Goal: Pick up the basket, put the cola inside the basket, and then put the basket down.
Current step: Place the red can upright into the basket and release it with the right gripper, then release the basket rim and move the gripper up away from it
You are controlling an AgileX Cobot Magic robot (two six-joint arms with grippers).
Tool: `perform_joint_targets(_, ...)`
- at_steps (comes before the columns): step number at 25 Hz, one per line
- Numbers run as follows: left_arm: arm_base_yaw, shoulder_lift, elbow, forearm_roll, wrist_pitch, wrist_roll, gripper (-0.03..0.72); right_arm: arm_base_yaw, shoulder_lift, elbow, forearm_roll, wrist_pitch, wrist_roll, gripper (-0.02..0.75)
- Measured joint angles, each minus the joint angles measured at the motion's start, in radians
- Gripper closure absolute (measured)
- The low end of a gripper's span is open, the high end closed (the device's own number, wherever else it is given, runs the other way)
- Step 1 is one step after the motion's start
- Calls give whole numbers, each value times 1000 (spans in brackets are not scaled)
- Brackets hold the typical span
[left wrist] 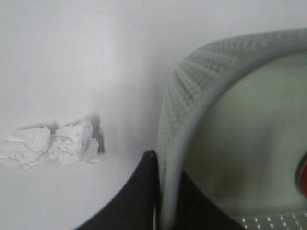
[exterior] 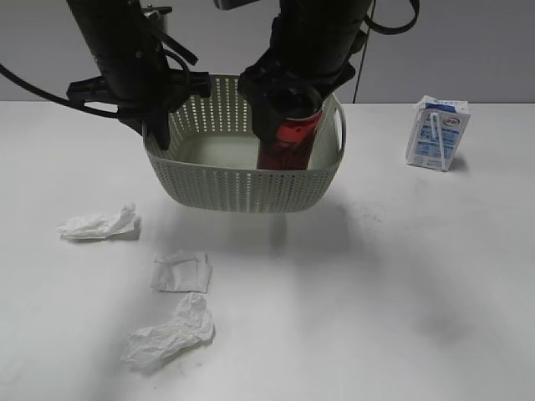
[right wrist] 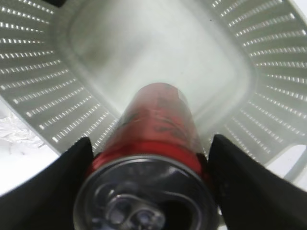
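Note:
The pale grey-green basket (exterior: 251, 180) hangs above the table, with its shadow below it. My left gripper (exterior: 156, 125) is shut on the basket's left rim (left wrist: 170, 158), one finger outside and one inside the wall. My right gripper (exterior: 284, 104) is around the red cola can (exterior: 287, 142) and holds it upright inside the basket, at its right side. In the right wrist view the can (right wrist: 156, 129) sits between both fingers, silver top nearest, above the basket floor (right wrist: 158, 52). I cannot tell whether the can touches the floor.
A white-and-blue carton (exterior: 437, 132) stands at the right. Crumpled white tissues lie at the left (exterior: 100, 224), front left (exterior: 180, 271) and front (exterior: 167, 336); one shows in the left wrist view (left wrist: 48, 143).

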Motion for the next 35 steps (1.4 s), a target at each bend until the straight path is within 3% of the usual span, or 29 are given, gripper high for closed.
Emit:
perform_joint_targets(5, -1, 2, 0, -3, -3, 0, 691, 0, -22, -16, 4, 9, -10, 104)
perform_joint_targets(14, -1, 44, 0, -77, -8, 0, 691, -39, -196, -32, -96, 17, -1, 126)
perform_joint_targets(21, -1, 114, 1, -77, -31, 0, 691, -235, -402, 65, -103, 17, 20, 141)
perform_joint_targets(26, -1, 116, 1, -77, -91, 1, 691, -341, -653, 355, -90, -23, 21, 143)
perform_joint_targets(35, -1, 147, 1, -79, -122, 26, 691, -349, -1209, 1026, -13, -242, 23, 143)
